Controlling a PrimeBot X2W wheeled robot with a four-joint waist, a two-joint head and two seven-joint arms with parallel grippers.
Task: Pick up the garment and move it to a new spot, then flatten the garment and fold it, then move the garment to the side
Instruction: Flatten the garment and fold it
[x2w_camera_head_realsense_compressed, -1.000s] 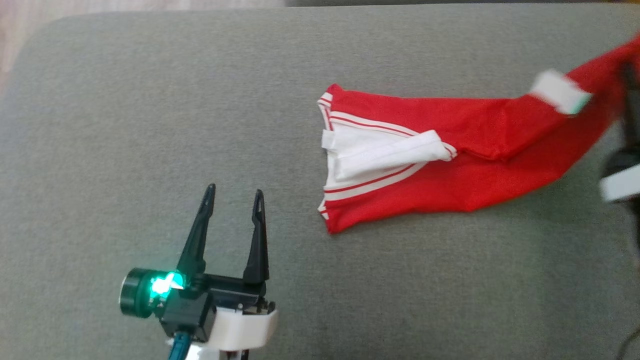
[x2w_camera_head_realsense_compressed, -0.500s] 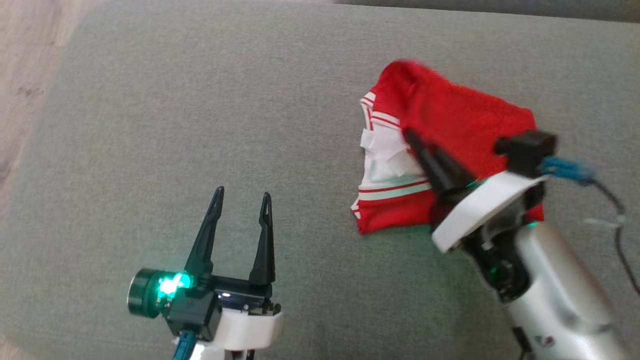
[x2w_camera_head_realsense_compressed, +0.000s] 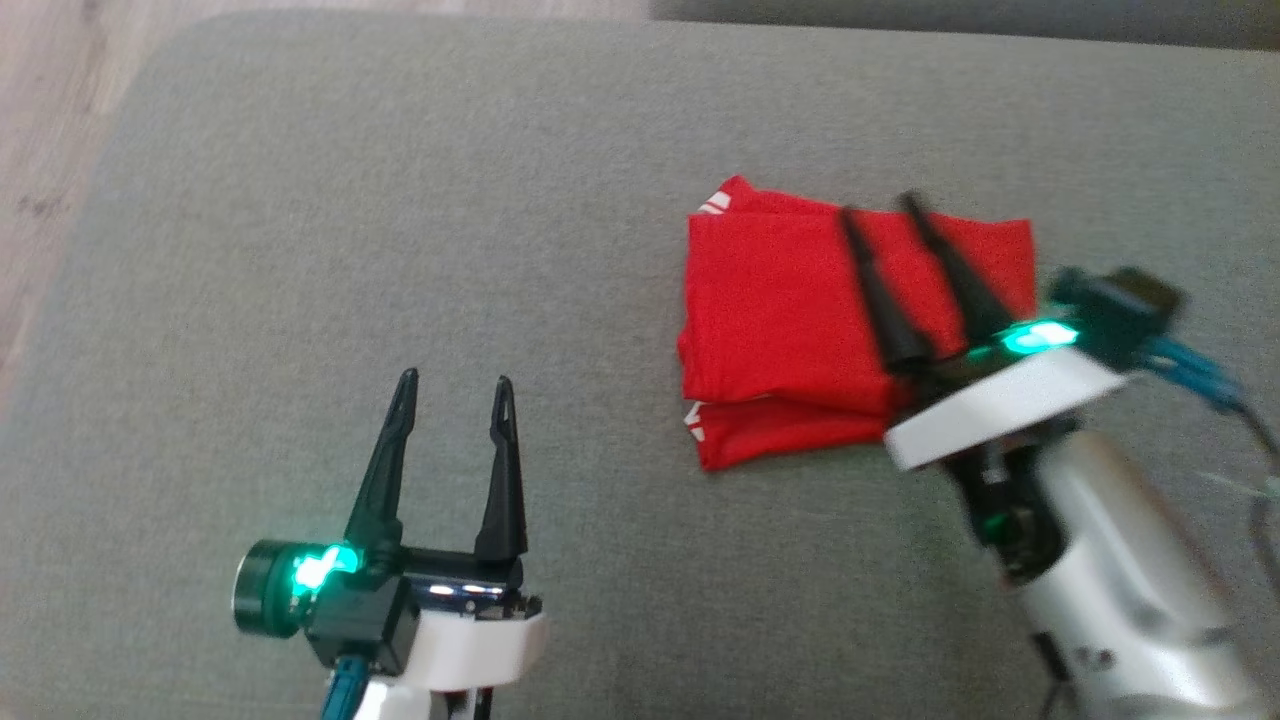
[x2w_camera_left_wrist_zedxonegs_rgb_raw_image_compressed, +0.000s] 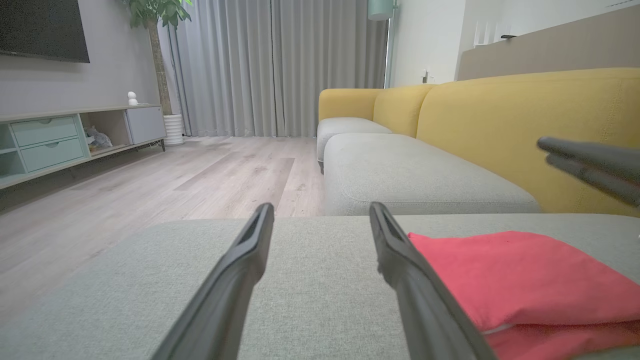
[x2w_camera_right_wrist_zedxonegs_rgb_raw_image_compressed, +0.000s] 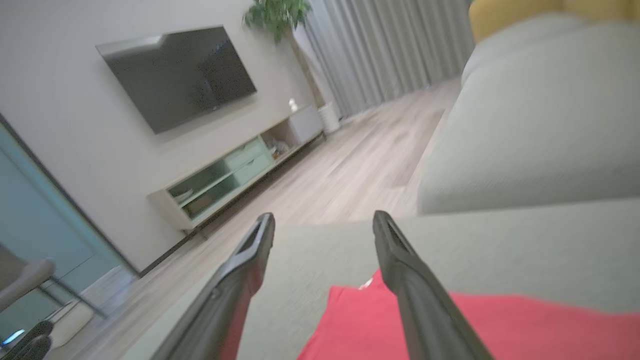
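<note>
- The red garment lies folded in a rough rectangle on the grey sofa seat, right of the middle in the head view.
- Small white marks show at the garment's far left corner and at its near left corner. They are blurred, probably stripe trim, and nothing on them can be read.
- The right end effector is open, its two dark fingers spread above the garment's right part and gripping nothing. I cannot tell whether they touch the cloth.
- The left end effector is open and empty, near the seat's front and well apart from the garment.
- A wide bare stretch of seat lies left of the garment, out to the rounded corner by the wooden floor.
- The garment sits well in from the seat's far edge.
- A yellow sofa stands beyond the seat.
</note>
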